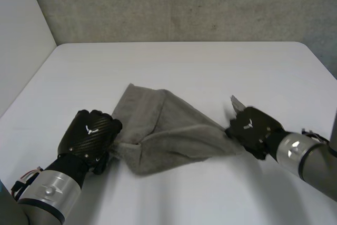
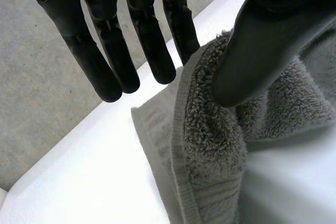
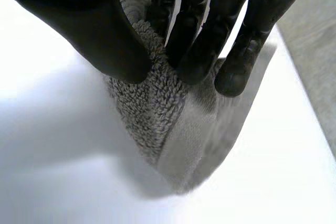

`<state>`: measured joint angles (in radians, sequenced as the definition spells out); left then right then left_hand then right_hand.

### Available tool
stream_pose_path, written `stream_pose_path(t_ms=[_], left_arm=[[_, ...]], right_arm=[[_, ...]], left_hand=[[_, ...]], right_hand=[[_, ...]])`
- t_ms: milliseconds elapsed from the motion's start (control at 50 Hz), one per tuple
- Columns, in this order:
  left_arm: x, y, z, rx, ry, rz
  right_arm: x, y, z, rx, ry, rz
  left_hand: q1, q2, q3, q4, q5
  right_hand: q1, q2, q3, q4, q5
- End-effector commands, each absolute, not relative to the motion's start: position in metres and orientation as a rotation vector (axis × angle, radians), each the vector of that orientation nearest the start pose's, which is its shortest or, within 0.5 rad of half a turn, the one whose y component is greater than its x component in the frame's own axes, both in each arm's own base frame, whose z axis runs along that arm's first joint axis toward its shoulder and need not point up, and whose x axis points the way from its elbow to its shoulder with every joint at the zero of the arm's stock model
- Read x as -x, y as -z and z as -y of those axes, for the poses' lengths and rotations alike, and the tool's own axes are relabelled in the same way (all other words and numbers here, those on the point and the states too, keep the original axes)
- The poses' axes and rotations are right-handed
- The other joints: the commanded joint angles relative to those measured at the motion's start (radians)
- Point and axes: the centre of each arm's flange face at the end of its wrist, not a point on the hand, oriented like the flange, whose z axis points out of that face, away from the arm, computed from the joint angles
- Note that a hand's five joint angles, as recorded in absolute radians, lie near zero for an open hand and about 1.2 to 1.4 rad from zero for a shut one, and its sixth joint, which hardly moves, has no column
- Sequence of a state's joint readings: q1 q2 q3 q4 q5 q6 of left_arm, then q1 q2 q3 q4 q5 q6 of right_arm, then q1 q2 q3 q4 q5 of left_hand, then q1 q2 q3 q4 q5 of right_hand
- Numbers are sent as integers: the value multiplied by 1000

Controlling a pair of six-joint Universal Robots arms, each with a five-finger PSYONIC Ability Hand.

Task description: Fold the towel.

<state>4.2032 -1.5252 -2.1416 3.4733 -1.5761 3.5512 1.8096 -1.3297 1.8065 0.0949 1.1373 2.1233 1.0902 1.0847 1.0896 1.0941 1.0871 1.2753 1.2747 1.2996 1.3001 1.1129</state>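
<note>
Tension between the 2 hands is what matters most in this step. The grey terry-cloth towel (image 1: 163,130) is stretched between them over the white table (image 1: 184,61), and its far part sags onto the table beyond both sets of fingertips.

The black right hand (image 1: 253,129) is clamped on one end. In its wrist view the thumb and fingers close together on a bunched corner, with pile and hem caught between them. The black left hand (image 1: 90,136) has a thinner hold on the other end. Its thumb sinks into the pile and the finger nearest it meets the hem, while the other fingers stand straight and clear of the cloth.

That looks like the weaker grip, so it would seem wise to close more fingers on the hem before any lift. To fold well, both hands should probably rise level and draw apart just enough to take out the slack. They can then carry the held edge over onto the part lying beyond the fingertips, matching hems before letting go.
</note>
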Motion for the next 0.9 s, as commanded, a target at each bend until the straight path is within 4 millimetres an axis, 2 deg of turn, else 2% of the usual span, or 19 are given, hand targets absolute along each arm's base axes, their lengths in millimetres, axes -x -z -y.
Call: stream_pose_path(t_ms=[20,40,60,80,120,180,280,320,380,420,500,540,640,660,740,780,800,840,900], left_arm=[[235,-186,155,-1087,2041,-2213],[236,-187,156,-1083,2051,-2204],[236,-187,156,-1083,2051,-2203],[236,-189,155,-1084,2060,-2198],[235,-190,154,-1082,2066,-2194],[235,-189,153,-1085,2062,-2197],[235,-188,153,-1085,2056,-2201],[235,-188,153,-1085,2056,-2201],[234,-188,152,-1086,2054,-2202],[234,-186,151,-1092,2045,-2204],[234,-186,151,-1093,2045,-2203],[233,-186,151,-1090,2041,-2204],[232,-184,152,-1083,2032,-2207],[232,-184,152,-1083,2032,-2207],[228,-186,159,-1049,2028,-2205],[228,-186,161,-1040,2029,-2201],[227,-188,164,-1028,2034,-2196],[227,-190,168,-1011,2043,-2187],[228,-200,182,-977,2077,-2157]], right_arm=[[-219,-184,238,1806,1657,-2034],[-220,-194,240,1738,1698,-2038],[-220,-194,240,1737,1698,-2038],[-221,-204,244,1646,1732,-2047],[-223,-217,251,1467,1761,-2066],[-226,-231,258,1338,1788,-2065],[-234,-243,268,1252,1814,-2037],[-249,-242,271,1252,1777,-2010],[-259,-239,272,1250,1738,-2001],[-275,-232,275,1231,1624,-2012],[-288,-217,277,1202,1463,-2056],[-301,-200,270,1219,1289,-2081],[-307,-189,261,1228,1124,-2096],[-307,-186,260,1224,1093,-2106],[-308,-182,261,1226,1077,-2112],[-311,-183,260,1237,1085,-2101],[-311,-183,260,1237,1085,-2101],[-313,-190,264,1240,1121,-2079],[-314,-197,267,1245,1162,-2068]], left_hand=[[-137,-131,-136,-141,-308],[-137,-131,-136,-141,-308],[-137,-131,-136,-141,-308],[-137,-131,-136,-141,-308],[-137,-131,-136,-141,-308],[-137,-131,-136,-141,-308],[-137,-131,-136,-141,-308],[-137,-131,-136,-141,-308],[-137,-131,-136,-141,-308],[-140,-134,-139,-144,-311],[-157,-152,-157,-161,-329],[-187,-181,-186,-191,-358],[-184,-178,-183,-188,-355],[-184,-178,-183,-188,-355],[-166,-161,-166,-170,-338],[-157,-152,-157,-161,-329],[-123,-117,-122,-126,-294],[-67,-61,-66,-71,-238],[109,114,109,105,-63]], right_hand=[[-516,-515,-540,-541,-528],[-817,-817,-842,-842,-829],[-820,-820,-845,-845,-833],[-1091,-1090,-1115,-1115,-1103],[-1101,-1100,-1125,-1126,-1113],[-1101,-1100,-1125,-1126,-1113],[-1101,-1100,-1125,-1126,-1113],[-1101,-1100,-1125,-1126,-1113],[-1101,-1100,-1125,-1126,-1113],[-1101,-1100,-1125,-1126,-1113],[-1093,-1093,-1118,-1118,-1106],[-1044,-1043,-1068,-1069,-1056],[-891,-890,-915,-916,-903],[-772,-771,-796,-796,-784],[-597,-597,-622,-622,-609],[-209,-208,-233,-234,-221],[-207,-206,-231,-232,-219],[120,120,95,95,108],[121,122,97,96,109]])
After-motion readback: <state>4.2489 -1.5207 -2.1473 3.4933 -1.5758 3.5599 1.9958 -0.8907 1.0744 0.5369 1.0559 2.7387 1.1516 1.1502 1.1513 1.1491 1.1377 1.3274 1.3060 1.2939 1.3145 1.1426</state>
